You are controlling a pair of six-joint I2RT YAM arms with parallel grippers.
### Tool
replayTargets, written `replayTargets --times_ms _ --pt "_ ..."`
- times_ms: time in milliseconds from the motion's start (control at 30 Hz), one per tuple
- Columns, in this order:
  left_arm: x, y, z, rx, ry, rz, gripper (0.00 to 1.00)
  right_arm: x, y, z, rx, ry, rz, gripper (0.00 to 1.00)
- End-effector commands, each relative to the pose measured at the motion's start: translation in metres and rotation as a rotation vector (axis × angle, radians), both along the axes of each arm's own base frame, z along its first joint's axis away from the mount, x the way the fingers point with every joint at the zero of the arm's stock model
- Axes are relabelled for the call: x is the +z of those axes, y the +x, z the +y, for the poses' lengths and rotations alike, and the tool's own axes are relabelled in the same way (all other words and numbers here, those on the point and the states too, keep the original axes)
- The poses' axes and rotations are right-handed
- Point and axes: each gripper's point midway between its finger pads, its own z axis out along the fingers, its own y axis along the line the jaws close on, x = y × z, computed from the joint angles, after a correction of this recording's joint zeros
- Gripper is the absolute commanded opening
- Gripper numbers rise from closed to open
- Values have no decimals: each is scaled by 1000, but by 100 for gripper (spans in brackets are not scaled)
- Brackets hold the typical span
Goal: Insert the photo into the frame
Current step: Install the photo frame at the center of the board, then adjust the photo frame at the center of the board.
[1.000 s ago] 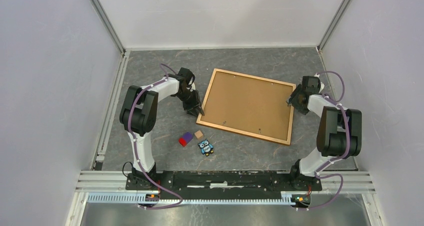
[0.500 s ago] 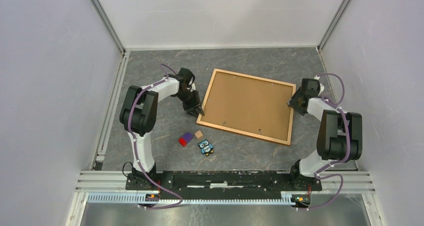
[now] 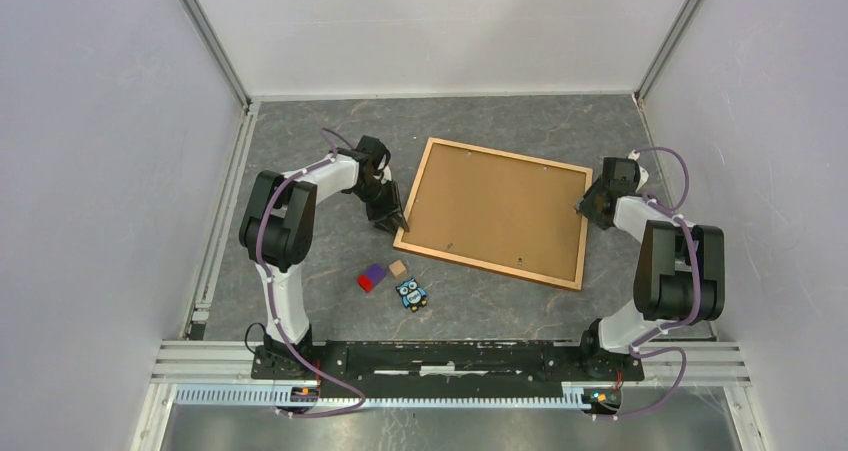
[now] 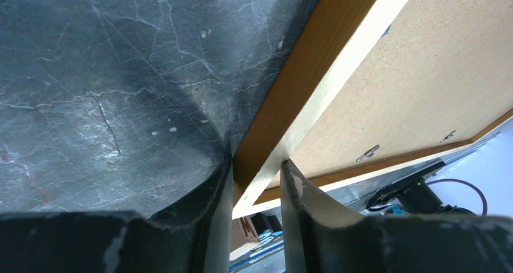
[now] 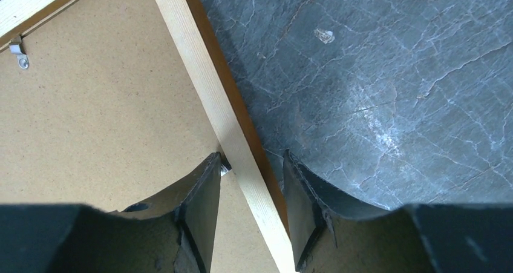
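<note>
The frame (image 3: 497,152), thin light-orange wood, lies face down on the grey table with a brown backing board (image 3: 495,211) in its back. The photo does not show in any view. My left gripper (image 3: 392,221) is at the frame's left rail near the near-left corner. In the left wrist view the gripper (image 4: 257,164) has one finger on each side of that rail (image 4: 314,79), both touching it. My right gripper (image 3: 585,206) is at the right rail near the far-right corner. In the right wrist view the gripper (image 5: 251,158) straddles the rail (image 5: 193,55) with a small gap on the outer side.
A red-and-purple block (image 3: 372,277), a small wooden block (image 3: 398,267) and a blue owl figure (image 3: 411,293) lie just in front of the frame's near-left corner. Metal turn clips (image 4: 368,153) (image 5: 18,54) sit on the backing. White walls enclose the table.
My right gripper has partly closed around the frame's right rail. The left arm has not visibly moved.
</note>
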Motion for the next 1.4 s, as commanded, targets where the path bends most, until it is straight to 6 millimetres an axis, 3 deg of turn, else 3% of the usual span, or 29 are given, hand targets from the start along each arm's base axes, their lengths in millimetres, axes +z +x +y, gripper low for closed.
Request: replayTargets --times_ms 0,533,667,767,833,933,1100,1367 --pt "3 -6 -5 13 -17 18 6 -19 -31 -2 -11 -15 118 47" --pt "2 -6 -4 14 -15 21 5 -11 -17 -2 10 -18 91 33" --pt "3 -5 -5 12 -21 18 5 4 1 -2 99 -45 54 45" --pt "3 -5 -6 11 -27 20 5 20 7 -10 198 -124 88 70" --pt "2 -5 -6 13 -27 21 5 31 4 -17 237 -183 114 76" --pt "-1 -6 -7 16 -34 33 5 40 -11 -12 312 -212 103 82" --pt "2 -4 -10 19 -46 26 6 33 -41 11 399 -170 19 87" --pt "13 -10 -18 6 -63 -30 12 14 -41 17 413 -125 38 89"
